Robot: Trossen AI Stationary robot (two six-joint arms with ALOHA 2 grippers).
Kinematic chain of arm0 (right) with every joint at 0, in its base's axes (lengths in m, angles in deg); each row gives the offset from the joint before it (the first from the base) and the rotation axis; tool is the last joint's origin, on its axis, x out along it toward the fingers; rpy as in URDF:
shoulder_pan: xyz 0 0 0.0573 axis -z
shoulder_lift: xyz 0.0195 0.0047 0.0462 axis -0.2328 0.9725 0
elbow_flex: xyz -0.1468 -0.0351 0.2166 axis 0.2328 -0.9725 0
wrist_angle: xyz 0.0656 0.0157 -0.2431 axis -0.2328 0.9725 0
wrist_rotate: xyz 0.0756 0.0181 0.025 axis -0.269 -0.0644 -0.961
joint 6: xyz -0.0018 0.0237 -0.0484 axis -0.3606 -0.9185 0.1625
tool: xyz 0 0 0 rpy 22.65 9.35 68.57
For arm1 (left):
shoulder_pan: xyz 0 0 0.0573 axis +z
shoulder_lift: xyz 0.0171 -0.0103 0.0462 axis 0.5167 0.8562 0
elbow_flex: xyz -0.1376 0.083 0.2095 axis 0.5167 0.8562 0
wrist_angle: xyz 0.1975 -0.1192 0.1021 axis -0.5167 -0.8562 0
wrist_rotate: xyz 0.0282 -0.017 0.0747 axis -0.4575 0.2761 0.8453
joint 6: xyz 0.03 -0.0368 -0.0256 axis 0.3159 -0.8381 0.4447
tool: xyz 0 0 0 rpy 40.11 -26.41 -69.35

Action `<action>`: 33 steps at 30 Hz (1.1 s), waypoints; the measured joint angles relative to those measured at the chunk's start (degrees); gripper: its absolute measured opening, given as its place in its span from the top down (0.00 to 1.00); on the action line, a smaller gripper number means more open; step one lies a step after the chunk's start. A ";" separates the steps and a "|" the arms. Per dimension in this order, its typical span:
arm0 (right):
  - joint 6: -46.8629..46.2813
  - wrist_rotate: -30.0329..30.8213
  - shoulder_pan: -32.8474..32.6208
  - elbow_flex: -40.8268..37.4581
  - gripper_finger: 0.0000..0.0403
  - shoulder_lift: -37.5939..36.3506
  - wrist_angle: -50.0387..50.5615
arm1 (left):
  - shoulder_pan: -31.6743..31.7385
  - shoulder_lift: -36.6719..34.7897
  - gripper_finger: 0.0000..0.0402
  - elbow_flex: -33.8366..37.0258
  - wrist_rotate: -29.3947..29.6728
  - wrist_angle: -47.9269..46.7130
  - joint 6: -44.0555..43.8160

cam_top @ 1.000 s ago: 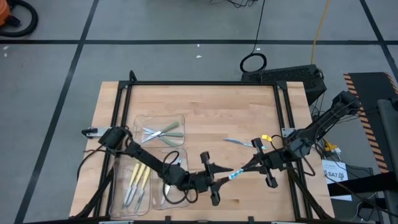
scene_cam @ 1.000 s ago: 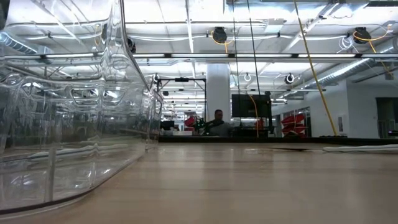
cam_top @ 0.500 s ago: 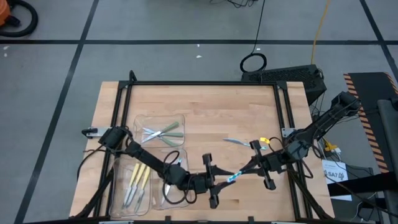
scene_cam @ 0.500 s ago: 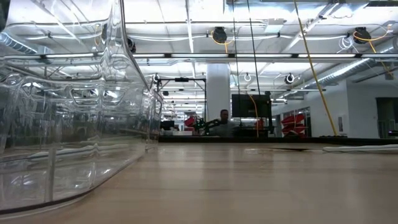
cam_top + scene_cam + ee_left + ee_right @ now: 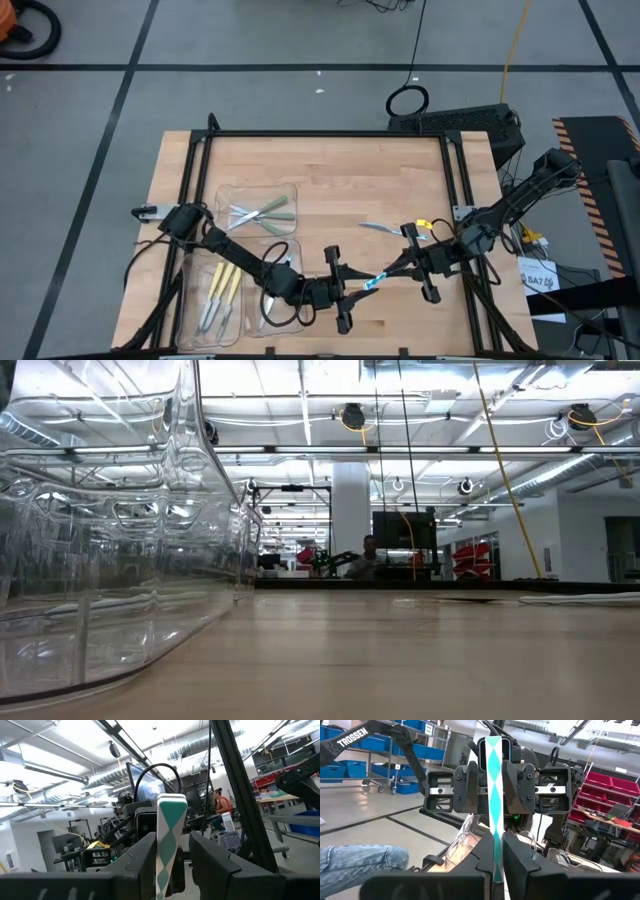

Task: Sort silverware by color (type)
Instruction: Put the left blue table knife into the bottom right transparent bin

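A light-blue-and-white patterned utensil (image 5: 372, 283) hangs above the table's near middle, between my two grippers. My right gripper (image 5: 392, 272) is shut on it. Its free handle end (image 5: 171, 810) reaches between the fingers of my left gripper (image 5: 352, 288), which is open; one finger stands on each side, with a narrow gap showing in the right wrist view. The metal end is hidden. Pale green utensils (image 5: 262, 212) lie in the far clear tray and yellow ones (image 5: 220, 290) in the near left tray. My right gripper pinches the utensil's patterned handle (image 5: 495, 840) between its two fingers. The fingers come about level from the table's right and lie along it. The utensil sticks out past the fingertips toward my left gripper, lifted clear of the table.
Another utensil (image 5: 378, 228) lies on the bare wood beside my right arm. A third clear tray (image 5: 272, 300) sits under my left arm. A clear tray wall (image 5: 100, 560) fills the left of the low view. A black frame (image 5: 330, 134) runs around the table.
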 joint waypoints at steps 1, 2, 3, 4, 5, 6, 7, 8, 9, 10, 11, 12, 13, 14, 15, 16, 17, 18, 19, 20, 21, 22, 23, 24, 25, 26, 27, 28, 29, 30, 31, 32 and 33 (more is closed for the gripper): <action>0.03 0.00 0.00 0.00 0.96 0.02 0.02 | -0.02 0.00 0.69 0.00 0.00 0.00 0.02; 0.03 0.00 0.00 0.00 0.96 0.06 0.02 | -0.02 0.00 0.69 0.00 0.00 0.00 0.02; 0.05 0.02 0.02 0.00 0.96 0.12 -0.04 | -0.02 0.00 0.69 0.00 0.00 0.00 0.02; 0.08 0.02 0.02 0.00 0.96 0.19 -0.09 | -0.02 0.00 0.69 0.00 0.00 0.00 0.06; 0.22 0.04 0.02 0.00 0.96 0.21 -0.05 | -0.01 0.00 0.69 0.00 0.00 0.00 0.08; 0.25 0.04 0.02 0.00 0.96 0.21 0.01 | -0.02 0.00 0.69 0.00 0.00 0.00 0.11; 0.25 0.04 0.02 0.00 0.96 0.21 0.02 | 0.01 0.00 0.69 0.00 0.00 0.00 0.21; 0.25 0.07 0.03 0.00 0.96 0.21 -0.01 | 0.03 0.00 0.69 0.00 0.00 -0.01 0.42; 0.25 0.11 0.04 0.00 0.96 0.21 0.00 | 0.04 0.00 0.69 0.00 0.00 0.00 0.69; 0.25 0.11 0.04 0.00 0.96 0.21 0.02 | 0.04 0.00 0.69 0.00 0.01 0.00 0.86; 0.25 0.11 0.04 0.00 0.96 0.21 0.02 | 0.04 0.00 0.69 0.00 0.02 0.00 1.07; 0.24 0.11 0.04 0.00 0.96 0.21 0.04 | 0.04 0.00 0.69 0.00 0.02 -0.02 1.47; 0.22 0.11 0.04 0.00 0.96 0.21 0.07 | 0.04 0.00 0.69 0.00 0.02 -0.02 1.77; 0.17 0.11 0.04 0.00 0.96 0.21 0.21 | 0.04 0.00 0.69 0.00 0.02 -0.02 1.92; 0.03 0.11 0.04 0.00 0.96 0.21 0.37 | 0.04 0.00 0.69 0.00 0.02 -0.02 1.96; -0.13 0.13 0.04 0.00 0.96 0.21 0.58 | 0.12 0.00 0.69 0.00 0.02 -0.02 1.97; -0.28 0.16 0.04 0.00 0.96 0.21 0.80 | 0.20 0.00 0.69 0.00 0.01 -0.02 1.96; -0.40 0.16 0.04 0.00 0.96 0.21 1.06 | 0.27 0.00 0.69 0.00 0.00 -0.02 1.97; -0.40 0.20 0.04 0.00 0.96 0.21 1.23 | 0.33 0.00 0.69 0.00 0.02 -0.02 1.95; -0.45 0.20 0.04 0.00 0.96 0.21 1.36 | 0.38 0.00 0.69 0.00 0.00 -0.02 1.97; -0.71 0.20 0.04 0.00 0.96 0.21 1.52 | 0.46 0.00 0.69 0.00 0.00 -0.02 1.97; -1.09 0.20 0.04 0.00 0.96 0.21 1.59 | 0.56 0.00 0.69 0.00 0.00 -0.04 1.95; -1.34 0.20 0.04 0.00 0.96 0.21 1.59 | 0.65 0.00 0.69 0.00 0.00 -0.08 1.91; -1.47 0.20 0.04 0.00 0.96 0.21 1.59 | 0.68 0.00 0.70 0.00 0.00 -0.17 1.89; -1.47 0.20 0.04 0.00 0.96 0.21 1.59 | 0.69 0.00 0.70 0.00 -0.02 -0.23 1.88; -1.47 0.20 0.04 0.00 0.96 0.21 1.59 | 0.70 0.00 0.72 0.00 -0.03 -0.26 1.89; -1.47 0.20 0.04 0.00 0.96 0.21 1.59 | 0.69 0.02 0.74 0.00 -0.05 -0.26 1.94; -1.47 0.19 0.04 0.00 0.96 0.21 1.59 | 0.68 0.02 0.76 0.00 -0.07 -0.27 1.94; -1.47 0.18 0.00 0.00 0.96 0.21 1.59 | 0.68 0.02 0.78 0.00 -0.09 -0.28 1.92; -1.45 0.11 0.00 0.00 0.96 0.21 1.59 | 0.68 0.02 0.80 0.00 -0.09 -0.28 1.92; -1.50 0.09 -0.02 0.00 0.96 0.21 1.59 | 0.66 0.02 0.83 0.00 -0.09 -0.31 1.90; -1.52 0.09 -0.03 0.00 0.96 0.21 1.60 | 0.61 0.02 0.85 0.00 -0.09 -0.31 1.83; -1.52 0.09 -0.04 0.00 0.96 0.21 1.59 | 0.52 0.02 0.86 0.00 -0.02 -0.30 1.60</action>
